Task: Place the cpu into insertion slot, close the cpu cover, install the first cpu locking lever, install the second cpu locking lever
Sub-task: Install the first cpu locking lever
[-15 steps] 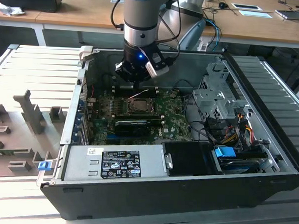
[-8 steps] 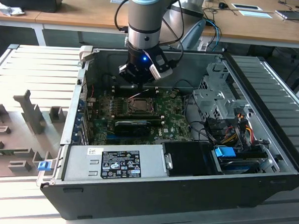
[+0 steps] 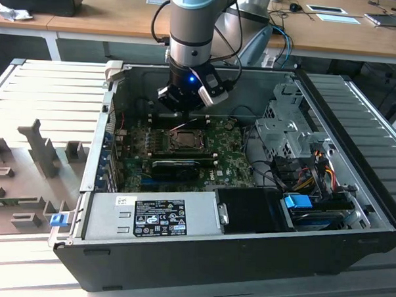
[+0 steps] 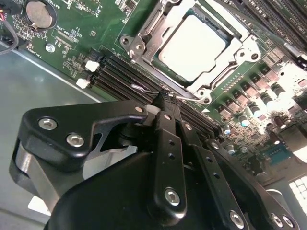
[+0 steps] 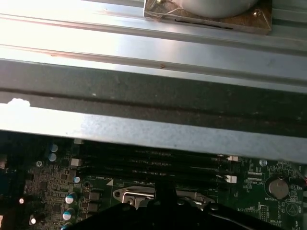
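The small flat square chip with a dull silvery-grey metal top, the cpu (image 4: 194, 47), lies flat in its socket on the green board, just ahead of the tool's (image 4: 165, 98) tips. The thin grey metal frame plate with a big square window, the cpu cover (image 4: 144, 40), lies closed down around the chip, whose top shows through the window. A thin wire locking lever (image 4: 144, 89) runs along the socket's edge nearest the tool, right at the tips. In the exterior view the chip (image 3: 184, 140) sits just below the tool (image 3: 184, 112).
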Controlling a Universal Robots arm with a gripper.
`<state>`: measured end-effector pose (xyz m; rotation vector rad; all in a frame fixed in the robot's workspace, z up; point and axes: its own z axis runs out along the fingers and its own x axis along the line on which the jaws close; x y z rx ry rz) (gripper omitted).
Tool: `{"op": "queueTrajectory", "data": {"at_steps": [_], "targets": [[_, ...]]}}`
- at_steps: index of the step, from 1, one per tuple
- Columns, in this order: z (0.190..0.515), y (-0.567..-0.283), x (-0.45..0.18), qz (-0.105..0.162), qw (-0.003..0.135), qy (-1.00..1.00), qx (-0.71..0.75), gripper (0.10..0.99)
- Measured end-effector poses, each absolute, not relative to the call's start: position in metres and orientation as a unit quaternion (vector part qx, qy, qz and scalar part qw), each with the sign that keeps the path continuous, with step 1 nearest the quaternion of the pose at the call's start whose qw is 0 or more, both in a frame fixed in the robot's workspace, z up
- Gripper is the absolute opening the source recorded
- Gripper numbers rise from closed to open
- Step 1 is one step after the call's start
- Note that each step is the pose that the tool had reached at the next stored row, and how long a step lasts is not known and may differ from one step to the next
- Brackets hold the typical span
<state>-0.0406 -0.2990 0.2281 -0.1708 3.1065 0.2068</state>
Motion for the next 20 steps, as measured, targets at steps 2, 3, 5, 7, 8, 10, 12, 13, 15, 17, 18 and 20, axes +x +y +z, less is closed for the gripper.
{"op": "queueTrajectory", "data": {"at_steps": [2, 3, 5, 7, 8, 10, 12, 13, 15, 17, 18, 20], "targets": [[0.227, -0.298, -0.041, 0.066, 0.012, 0.996, -0.055, 0.106], [0.227, -0.298, -0.041, 0.067, 0.012, 0.996, -0.055, 0.106], [0.226, -0.296, -0.041, 0.067, 0.012, 0.996, -0.055, 0.106], [0.225, -0.295, -0.04, 0.067, 0.012, 0.996, -0.055, 0.106], [0.224, -0.294, -0.04, 0.067, 0.012, 0.996, -0.055, 0.106], [0.223, -0.294, -0.039, 0.067, 0.012, 0.996, -0.055, 0.106], [0.222, -0.293, -0.038, 0.067, 0.012, 0.996, -0.055, 0.106], [0.221, -0.293, -0.037, 0.067, 0.012, 0.996, -0.055, 0.106], [0.219, -0.293, -0.035, 0.067, 0.012, 0.996, -0.055, 0.106], [0.218, -0.292, -0.032, 0.067, 0.012, 0.996, -0.055, 0.106], [0.217, -0.292, -0.03, 0.067, 0.012, 0.996, -0.054, 0.106], [0.216, -0.292, -0.028, 0.067, 0.012, 0.996, -0.052, 0.106]]}}
